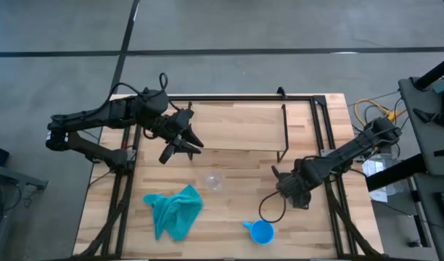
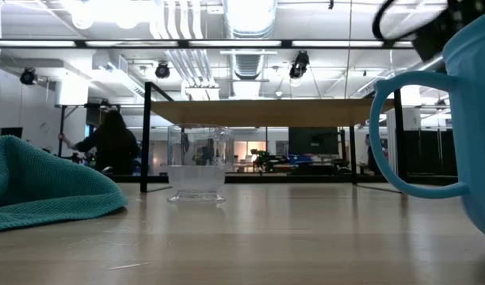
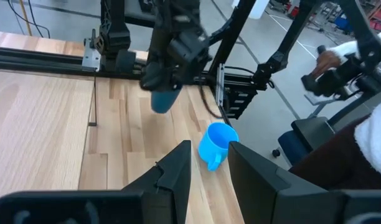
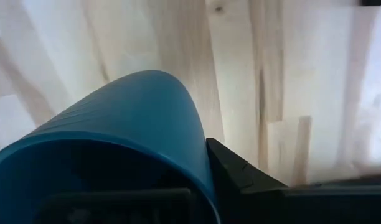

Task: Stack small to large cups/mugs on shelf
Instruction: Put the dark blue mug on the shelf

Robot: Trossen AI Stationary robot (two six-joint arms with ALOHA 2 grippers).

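The dark navy cup [image 3: 164, 99] hangs under my right gripper [image 1: 294, 192] above the table's right half; it fills the right wrist view [image 4: 116, 124]. The bright blue mug [image 1: 260, 232] stands upright on the table near the near edge, close to the low view's camera [image 2: 464, 119]. The small clear cup [image 1: 213, 180] stands on its base mid-table [image 2: 196, 165]. The shelf [image 1: 236, 125], a light plank on black wire legs, stands at the far side. My left gripper [image 1: 182, 141] is open and holds nothing, at the shelf's left end; its fingers frame the mug [image 3: 216, 143] from afar. My right gripper holds the navy cup by its rim [image 4: 200, 155], from above and pointing down. One finger [image 4: 240, 174] lies on the outside of the wall; a dark shape inside the cup looks like the other. The cup hangs upright below the fingers, lifted clear of the table.
A crumpled teal cloth [image 1: 173, 210] lies on the table's near left part [image 2: 44, 186]. A black cable loop [image 1: 269, 206] hangs below the right arm beside the mug. Black frame rails run along the table's sides. People show in the room beyond.
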